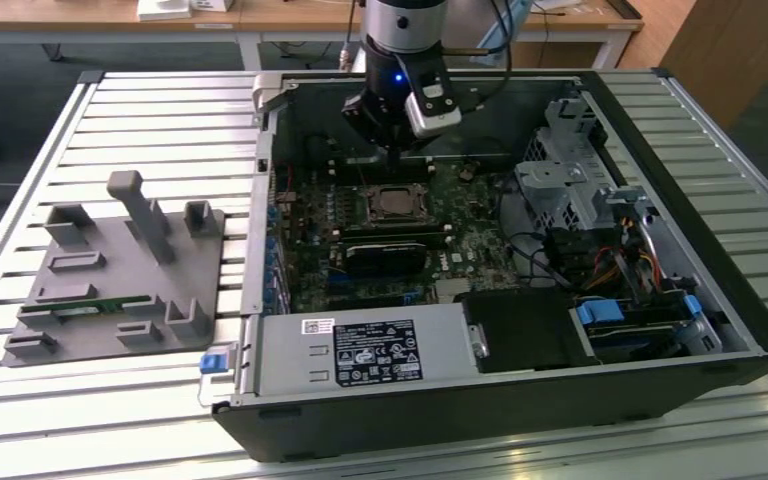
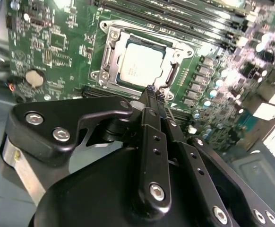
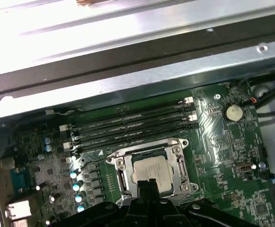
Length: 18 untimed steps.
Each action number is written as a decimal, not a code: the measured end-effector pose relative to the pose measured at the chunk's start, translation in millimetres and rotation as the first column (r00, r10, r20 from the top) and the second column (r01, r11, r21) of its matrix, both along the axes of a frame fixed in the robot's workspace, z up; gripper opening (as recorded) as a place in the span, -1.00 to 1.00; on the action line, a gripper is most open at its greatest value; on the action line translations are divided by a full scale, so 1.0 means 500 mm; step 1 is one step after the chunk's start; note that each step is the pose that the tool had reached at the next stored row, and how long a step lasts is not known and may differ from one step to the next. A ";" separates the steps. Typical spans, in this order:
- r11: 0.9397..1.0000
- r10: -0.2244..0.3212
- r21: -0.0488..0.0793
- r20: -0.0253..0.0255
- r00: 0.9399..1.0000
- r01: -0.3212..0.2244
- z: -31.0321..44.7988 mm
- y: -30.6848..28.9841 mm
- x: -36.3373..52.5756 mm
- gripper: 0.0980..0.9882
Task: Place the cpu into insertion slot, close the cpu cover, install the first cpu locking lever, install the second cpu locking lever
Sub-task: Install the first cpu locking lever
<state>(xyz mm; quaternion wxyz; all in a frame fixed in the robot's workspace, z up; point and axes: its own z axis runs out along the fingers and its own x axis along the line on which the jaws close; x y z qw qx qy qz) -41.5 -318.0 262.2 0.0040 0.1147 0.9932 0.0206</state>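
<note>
The cpu is seen seated flat in the insertion slot. The cpu cover appears laid down around it as a silvery frame, so the lever work is judged to be the step in hand. The hand is drawn fully together, its fingertips pressed against each other, and nothing is gripped between them.

For this step to be done well, the joined tips are best used as a single pusher. The thin metal lever along one side of the frame should be pressed down and guided under its catch with steady, modest force, and the cpu's top and the green board should be left untouched. A slip off the thin rod is judged the main risk.

In both wrist views the tips are placed just beside the cover's edge, near one corner of the cpu; whether the lever is touched cannot be told. In the exterior view the hand is held low inside the case, which is carried on the slatted counter.
</note>
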 end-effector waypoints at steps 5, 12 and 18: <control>0.996 0.088 0.000 0.000 0.996 -0.088 0.000 0.000 0.000 -0.98; 0.977 0.212 0.000 0.000 0.977 -0.212 -0.001 0.000 0.000 -0.98; 0.968 0.252 0.001 0.003 0.968 -0.252 -0.002 0.000 -0.014 -0.98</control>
